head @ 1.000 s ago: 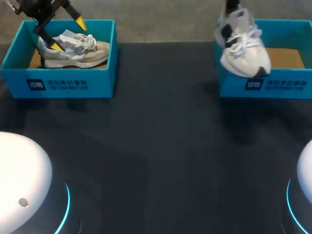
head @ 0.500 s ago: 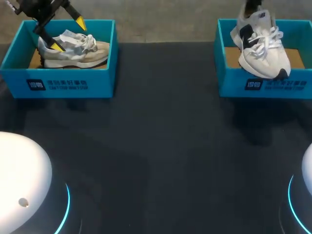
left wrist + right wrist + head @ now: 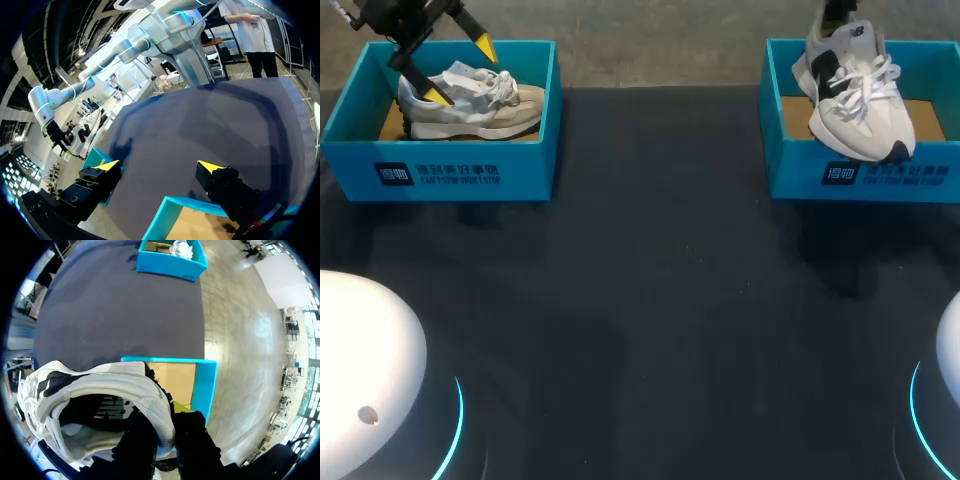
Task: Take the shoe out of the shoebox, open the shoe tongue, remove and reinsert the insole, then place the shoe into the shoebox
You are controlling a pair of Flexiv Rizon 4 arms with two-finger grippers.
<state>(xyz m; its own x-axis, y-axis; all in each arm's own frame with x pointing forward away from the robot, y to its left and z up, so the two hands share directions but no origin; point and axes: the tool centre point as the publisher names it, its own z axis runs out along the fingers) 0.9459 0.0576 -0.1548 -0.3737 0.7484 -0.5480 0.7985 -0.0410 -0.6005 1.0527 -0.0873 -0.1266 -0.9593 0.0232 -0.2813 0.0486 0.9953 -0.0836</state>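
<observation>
Our right jaws pinch the heel collar of the white sneaker (image 3: 100,385), one finger inside the shoe opening and one outside. The sneaker hangs over the right shoebox (image 3: 795,175), heel up, its toe tipped down toward that box's near wall, and in the head view it overlaps that wall. The box's brown cardboard floor shows bare beside the shoe. Well apart from the right shoebox, across the dark surface (image 3: 660,280), stands a second blue shoebox (image 3: 460,175) with a beige sneaker (image 3: 480,108) lying in it. Our left jaws hang over that second box, spread wide and gripping nothing; one yellow tip is by the beige sneaker's heel, the other above the box's far wall.
</observation>
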